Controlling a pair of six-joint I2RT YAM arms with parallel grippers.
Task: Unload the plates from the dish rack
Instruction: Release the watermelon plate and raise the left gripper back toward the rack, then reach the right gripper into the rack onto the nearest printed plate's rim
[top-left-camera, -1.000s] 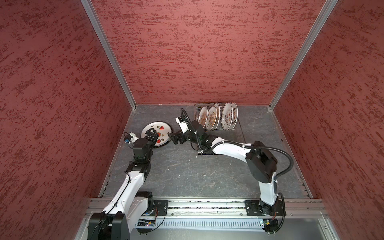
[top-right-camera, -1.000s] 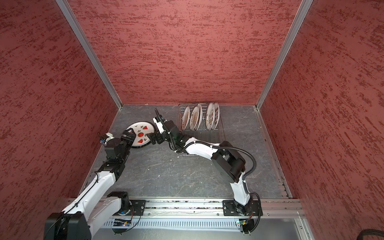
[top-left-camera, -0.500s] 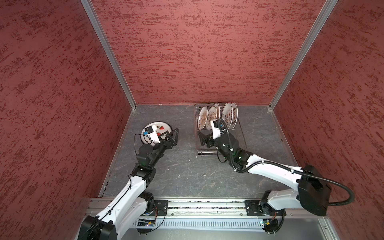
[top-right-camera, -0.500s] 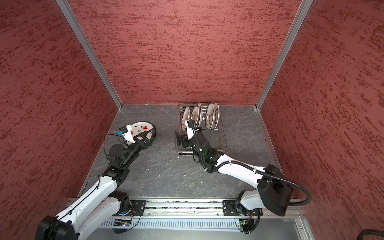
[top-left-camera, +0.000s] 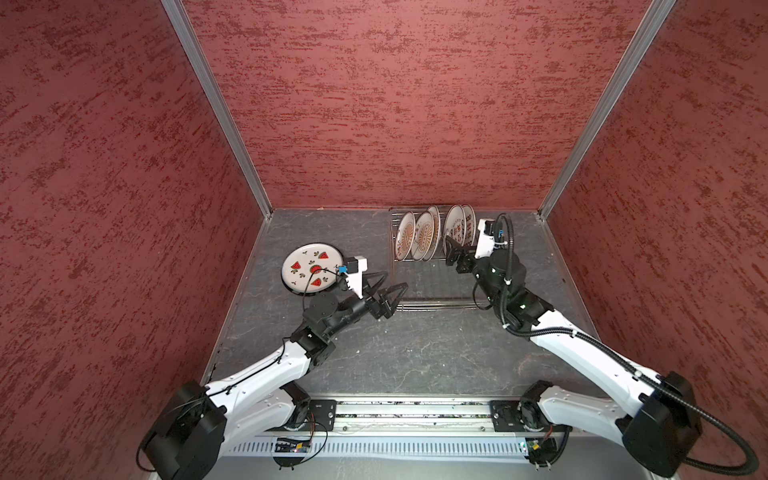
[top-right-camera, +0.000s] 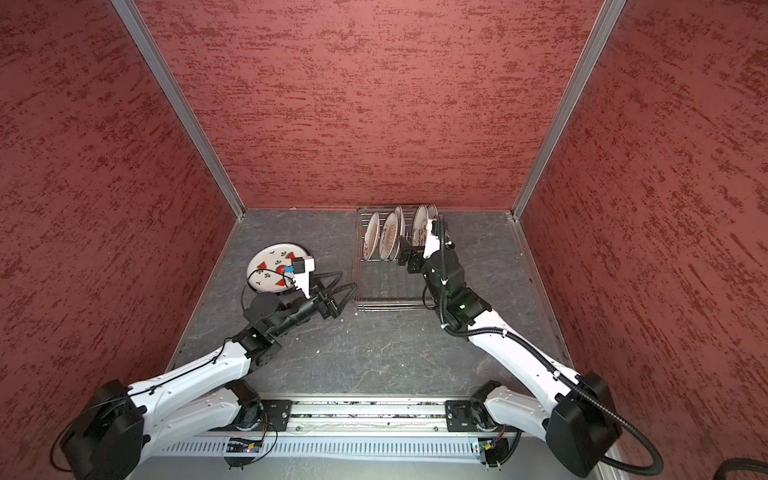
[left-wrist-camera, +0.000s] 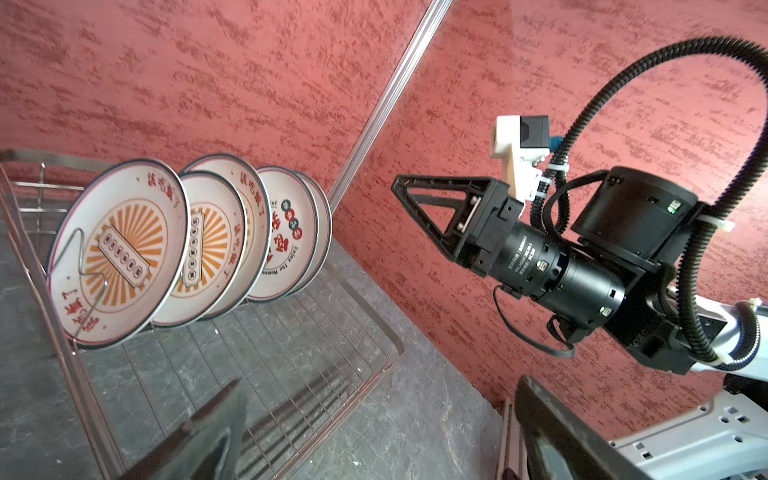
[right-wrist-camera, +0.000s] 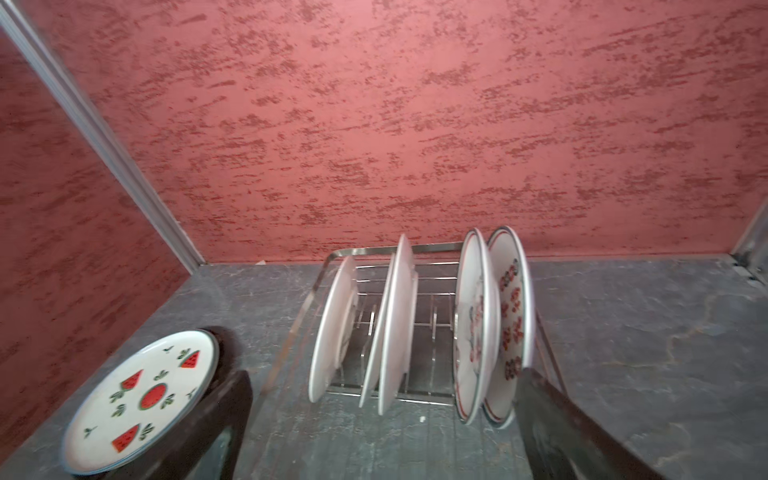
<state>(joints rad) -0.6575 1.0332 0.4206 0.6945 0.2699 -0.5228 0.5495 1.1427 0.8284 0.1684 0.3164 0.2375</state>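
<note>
Counting up, you have at least one watermelon plate (top-left-camera: 299, 266) lying flat on the table, beside and behind your left gripper (top-left-camera: 397, 279). Five plates (top-left-camera: 424, 237) stand upright in the dish rack (top-left-camera: 432, 286), directly ahead of your right gripper (top-left-camera: 451, 251). Both grippers are spread wide and empty. Most of the unloading looks undone.

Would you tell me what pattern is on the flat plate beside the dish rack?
The plate shows red watermelons on white, clearest in the right wrist view.
</note>
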